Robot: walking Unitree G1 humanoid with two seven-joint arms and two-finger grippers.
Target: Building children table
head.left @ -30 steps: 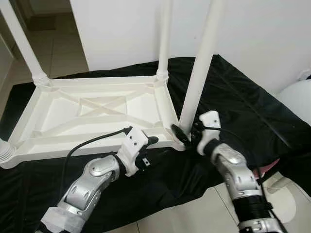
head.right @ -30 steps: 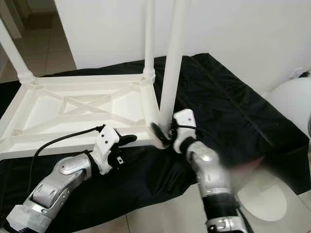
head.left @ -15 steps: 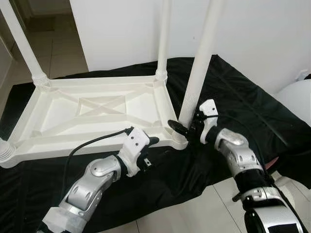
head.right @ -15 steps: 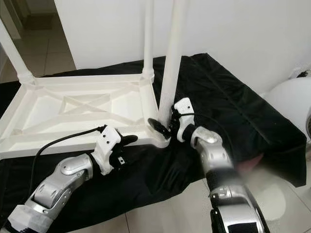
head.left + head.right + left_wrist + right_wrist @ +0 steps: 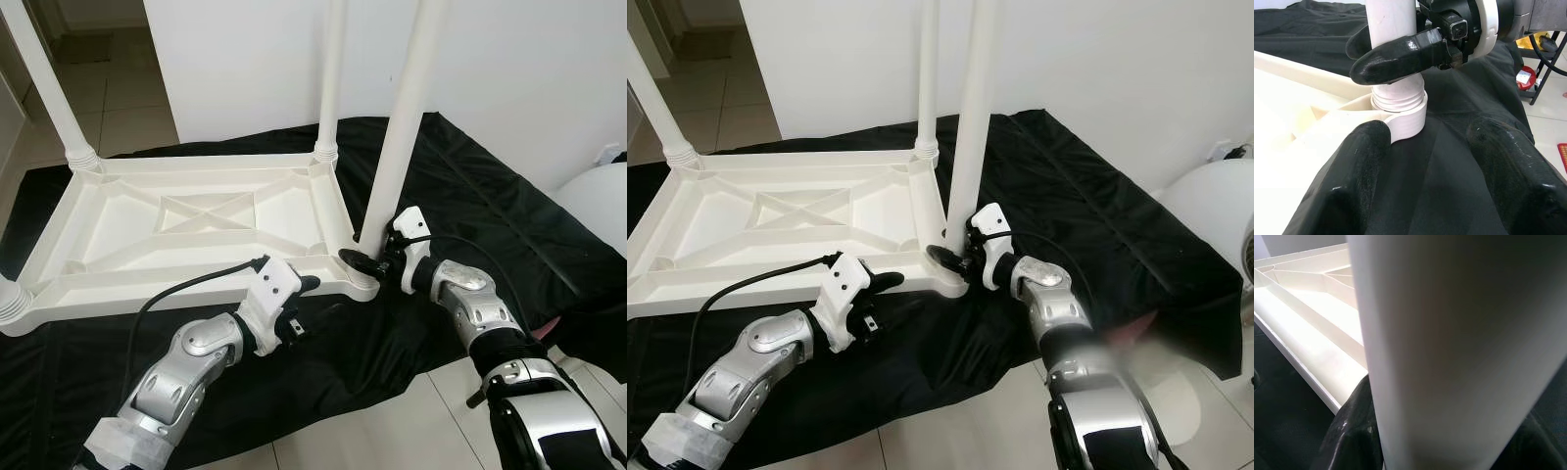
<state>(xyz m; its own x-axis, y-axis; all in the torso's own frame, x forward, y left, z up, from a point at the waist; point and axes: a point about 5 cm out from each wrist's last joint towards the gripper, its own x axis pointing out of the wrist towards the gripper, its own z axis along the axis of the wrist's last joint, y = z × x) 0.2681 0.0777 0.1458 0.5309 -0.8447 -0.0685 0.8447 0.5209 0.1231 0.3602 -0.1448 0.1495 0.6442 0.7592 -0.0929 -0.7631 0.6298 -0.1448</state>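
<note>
- While the tabletop lies upside down on the black cloth, my right gripper is clamped round the near-right leg, just above its threaded base.
- Right jaws: closed on the leg, one finger wrapped across its front, the other behind it. Low grip, I judge, to give turning force right at the joint.
- Leg stands upright in the corner socket; thread rings show above the collar, so I'd say it isn't fully screwed home yet.
- My left gripper hovers above the cloth just beside the table's near edge, close to that same corner. Jaws spread wide, nothing between them, fingers either side of bare cloth.
- Left looks placed to brace the frame or take over the twist; can't tell which.
- Other legs: far-right leg and far-left leg upright in their corners; a collar at the near-left corner, cut by the frame edge.
- Underside ribs and cross brace face up, so the sockets are reachable from above.
- Cloth likely there to keep the top from scratching on the work table underneath.
- Risk: leg tipping off axis and cross-threading.
</note>
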